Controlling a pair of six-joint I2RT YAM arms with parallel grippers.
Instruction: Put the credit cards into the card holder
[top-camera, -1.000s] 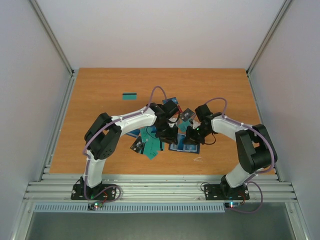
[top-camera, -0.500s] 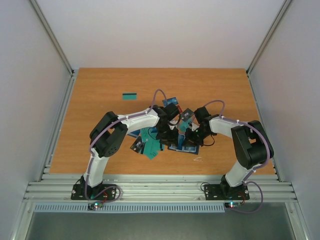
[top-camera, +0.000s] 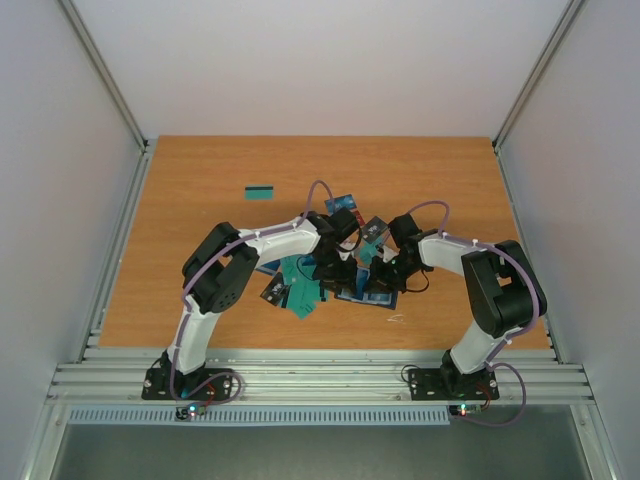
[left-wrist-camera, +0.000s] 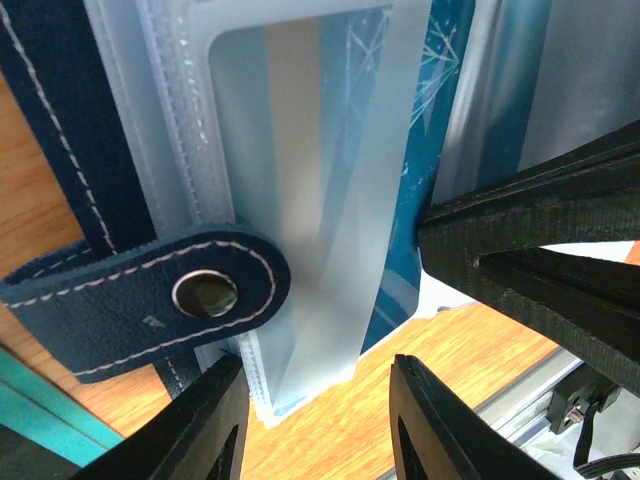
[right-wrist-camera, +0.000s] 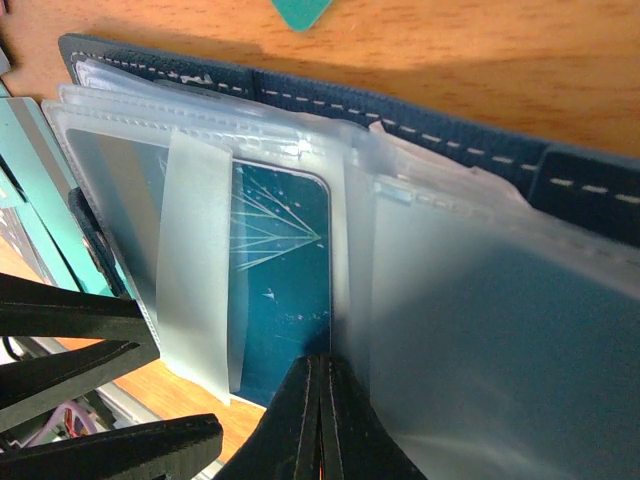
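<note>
Middle of table (top-camera: 200, 170), toward the near edge: passage was blocked by both arms, with left gripper (top-camera: 335, 272) and right gripper (top-camera: 388, 272) crowded close over the card holder (top-camera: 362, 292) and the credit cards (top-camera: 300, 292). Open wood was noted along the far edge and both side edges, interrupted only by a lone teal card (top-camera: 260, 192) far-left.

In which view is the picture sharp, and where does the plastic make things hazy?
Top external view: even light, soft shadows, details small. Left wrist view: clasp tab sharp, stitching clear. Right wrist view: milky plastic sleeves partly haze the teal card inside the card holder.
</note>
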